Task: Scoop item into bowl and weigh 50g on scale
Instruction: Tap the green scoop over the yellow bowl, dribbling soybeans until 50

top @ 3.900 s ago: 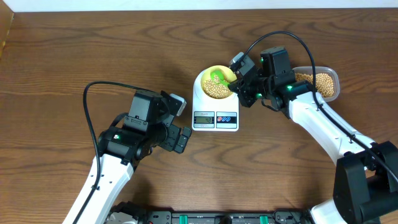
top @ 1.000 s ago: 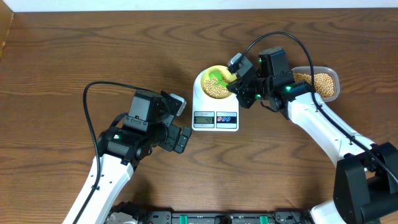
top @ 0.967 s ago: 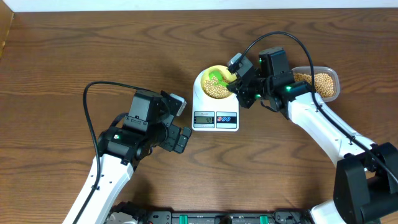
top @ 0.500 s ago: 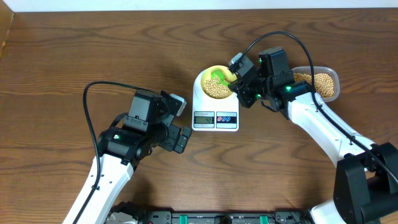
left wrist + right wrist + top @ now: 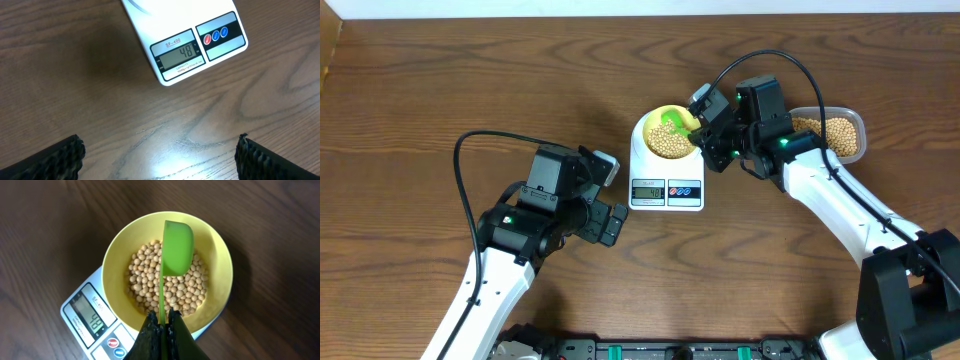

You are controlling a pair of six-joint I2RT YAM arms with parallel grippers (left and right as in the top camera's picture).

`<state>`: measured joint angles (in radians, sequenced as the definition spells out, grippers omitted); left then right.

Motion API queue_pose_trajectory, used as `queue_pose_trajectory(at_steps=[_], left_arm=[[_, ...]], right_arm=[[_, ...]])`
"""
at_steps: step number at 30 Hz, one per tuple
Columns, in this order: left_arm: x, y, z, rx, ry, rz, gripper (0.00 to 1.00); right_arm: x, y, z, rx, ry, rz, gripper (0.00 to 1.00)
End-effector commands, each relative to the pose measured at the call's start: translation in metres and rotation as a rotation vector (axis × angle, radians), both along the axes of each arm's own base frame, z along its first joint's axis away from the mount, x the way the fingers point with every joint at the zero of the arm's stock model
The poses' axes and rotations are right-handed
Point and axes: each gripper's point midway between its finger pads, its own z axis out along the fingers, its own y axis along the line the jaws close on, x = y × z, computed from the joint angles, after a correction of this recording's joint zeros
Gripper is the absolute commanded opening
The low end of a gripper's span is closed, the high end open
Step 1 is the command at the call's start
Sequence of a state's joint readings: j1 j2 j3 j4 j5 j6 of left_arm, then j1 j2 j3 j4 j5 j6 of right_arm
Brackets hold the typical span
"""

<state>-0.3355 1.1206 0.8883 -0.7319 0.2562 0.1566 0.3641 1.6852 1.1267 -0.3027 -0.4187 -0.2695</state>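
The pale yellow bowl (image 5: pixel 651 121) stands on the white scale (image 5: pixel 667 190) with a layer of tan beans (image 5: pixel 672 144) in it. My right gripper (image 5: pixel 705 135) is shut on the handle of a green scoop (image 5: pixel 671 121) held over the bowl. The right wrist view shows the scoop (image 5: pixel 177 247) turned on its side above the beans (image 5: pixel 145 280), with nothing visible inside it. The scale's display (image 5: pixel 180 52) reads 48. My left gripper (image 5: pixel 618 197) is open over bare table left of the scale's front, its fingers (image 5: pixel 60 160) wide apart.
A clear plastic tub (image 5: pixel 861 125) holding more beans sits right of the scale, behind my right arm. A black cable loops above each arm. Bare wooden table (image 5: pixel 470 80) surrounds the scale.
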Motion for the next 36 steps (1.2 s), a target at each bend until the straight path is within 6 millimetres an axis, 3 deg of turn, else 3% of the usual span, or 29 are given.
queue_pose_trajectory(at_steps=[1,5,36], left_arm=[[0.0010,0.0020,-0.0009,0.004,0.001,0.011,0.98],[0.0010,0.0020,-0.0009,0.004,0.001,0.011,0.98],[0.0010,0.0021,-0.0009,0.004,0.002,0.011,0.98]], right_arm=[[-0.0053,0.0092,0.0202,0.024,-0.040,0.061,0.01],[0.0008,0.0004,0.0162,-0.027,-0.058,0.024,0.01],[0.0027,0.0084,0.0257,0.065,-0.022,-0.018,0.01]])
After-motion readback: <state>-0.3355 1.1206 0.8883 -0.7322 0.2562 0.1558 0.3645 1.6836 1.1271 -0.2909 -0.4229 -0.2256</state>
